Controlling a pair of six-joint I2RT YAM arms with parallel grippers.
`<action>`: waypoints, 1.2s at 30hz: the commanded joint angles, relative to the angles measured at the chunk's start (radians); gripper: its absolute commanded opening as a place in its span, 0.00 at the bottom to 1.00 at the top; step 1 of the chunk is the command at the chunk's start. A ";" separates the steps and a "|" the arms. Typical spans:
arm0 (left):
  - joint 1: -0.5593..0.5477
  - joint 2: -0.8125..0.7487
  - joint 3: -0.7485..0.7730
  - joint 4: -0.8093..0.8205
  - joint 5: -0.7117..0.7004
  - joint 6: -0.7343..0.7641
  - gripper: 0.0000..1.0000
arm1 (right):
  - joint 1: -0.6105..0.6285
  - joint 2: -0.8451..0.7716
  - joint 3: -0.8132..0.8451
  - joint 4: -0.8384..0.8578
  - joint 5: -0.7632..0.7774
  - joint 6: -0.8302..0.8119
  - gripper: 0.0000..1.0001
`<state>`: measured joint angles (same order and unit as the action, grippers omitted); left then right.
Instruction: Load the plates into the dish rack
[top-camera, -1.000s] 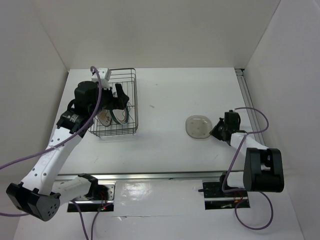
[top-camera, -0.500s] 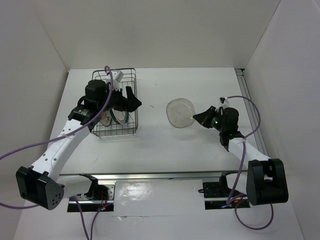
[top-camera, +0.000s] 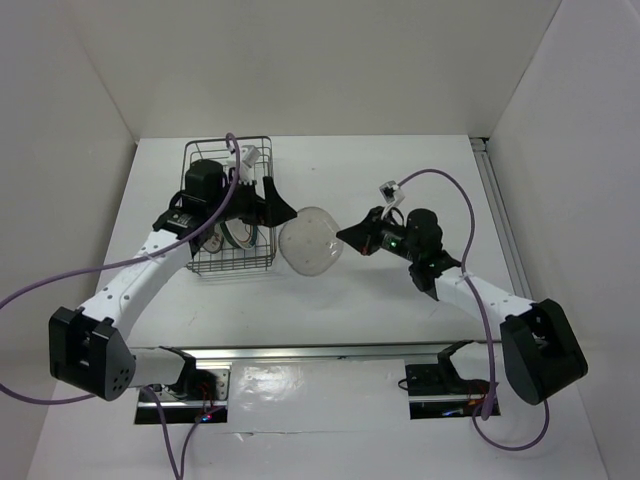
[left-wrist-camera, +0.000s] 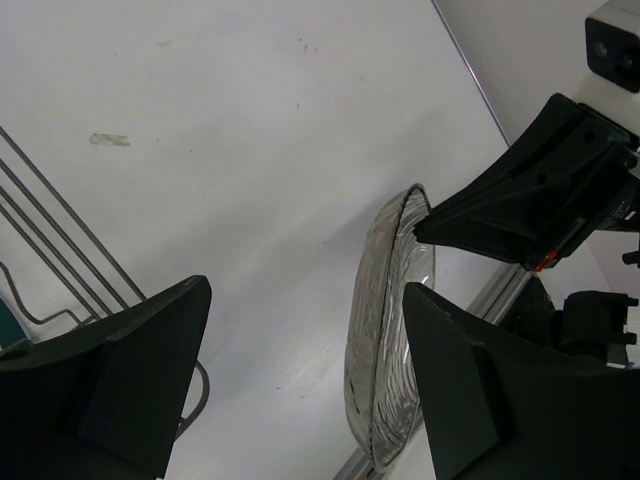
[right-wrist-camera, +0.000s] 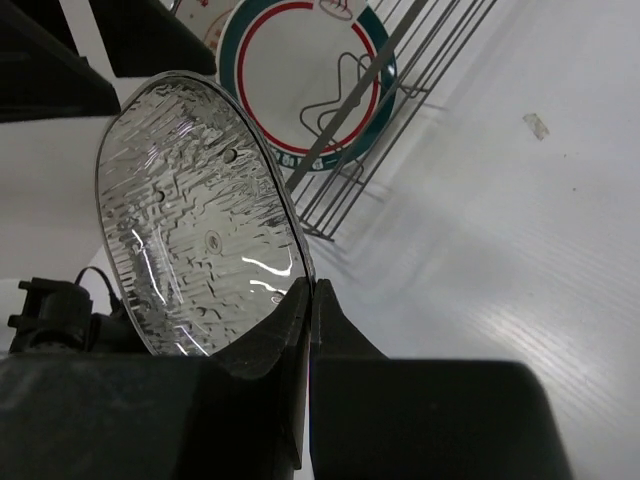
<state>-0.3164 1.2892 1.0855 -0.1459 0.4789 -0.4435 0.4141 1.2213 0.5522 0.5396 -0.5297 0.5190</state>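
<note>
Two grippers, one clear plate (top-camera: 310, 240): the right gripper (right-wrist-camera: 310, 300) pinches its rim, plate on edge, between the left gripper (left-wrist-camera: 308, 295)'s wide-spread fingers, rack (top-camera: 225, 262) just beyond.

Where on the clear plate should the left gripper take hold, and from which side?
On the free rim opposite the right gripper's pinch, coming from the dish rack side. The clear plate is held up on edge with its thin rim towards the open left gripper, so that gripper could close across both faces.
</note>
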 joint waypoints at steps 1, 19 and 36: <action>0.004 0.010 -0.001 0.063 0.078 -0.015 0.90 | 0.017 0.030 0.071 0.077 0.037 -0.042 0.00; 0.004 0.044 0.053 0.022 0.064 -0.004 0.00 | 0.026 0.021 0.135 0.077 0.057 -0.051 0.47; 0.004 -0.185 0.108 -0.188 -0.773 0.071 0.00 | 0.017 -0.009 0.068 -0.081 0.180 -0.106 1.00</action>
<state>-0.3164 1.0672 1.1618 -0.2981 -0.1104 -0.4026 0.4320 1.2396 0.6281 0.4744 -0.3641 0.4419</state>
